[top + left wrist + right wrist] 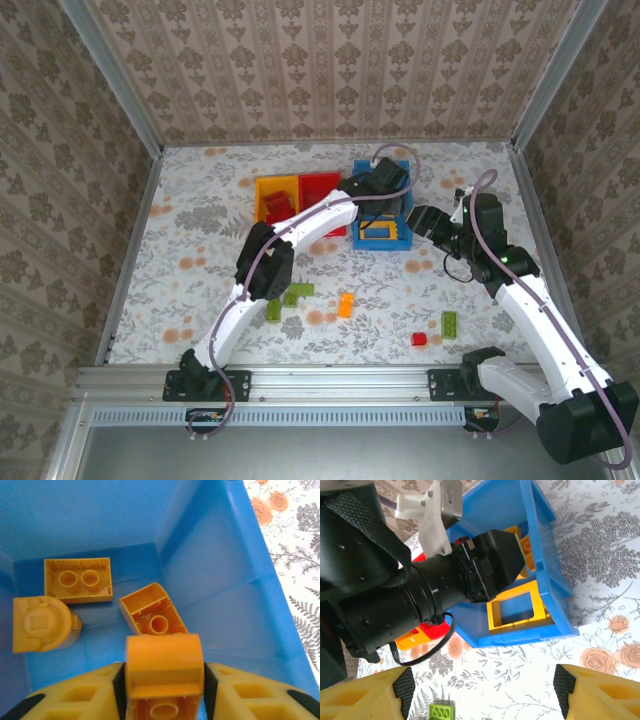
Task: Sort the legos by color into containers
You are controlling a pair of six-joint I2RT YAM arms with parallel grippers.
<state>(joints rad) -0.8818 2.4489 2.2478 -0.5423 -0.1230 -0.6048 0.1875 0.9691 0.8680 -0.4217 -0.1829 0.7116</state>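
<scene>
well, left to right: loose legos (346,305) lie on the table (200,230). the left gripper (163,682) hangs over the blue bin (225,580), clamped on the flat sides of an orange-yellow brick (162,655). it looks light, hard and slick, so the flat walls are probably a safer hold than the curved top. the right gripper (484,687) stands wide apart and empty, just beside that bin.

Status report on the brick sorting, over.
Left tool over blue bin, yellow brick between its fingers. Right tool open, empty, beside the bin. Yellow pieces already inside. Left arm crowds the bin.
</scene>
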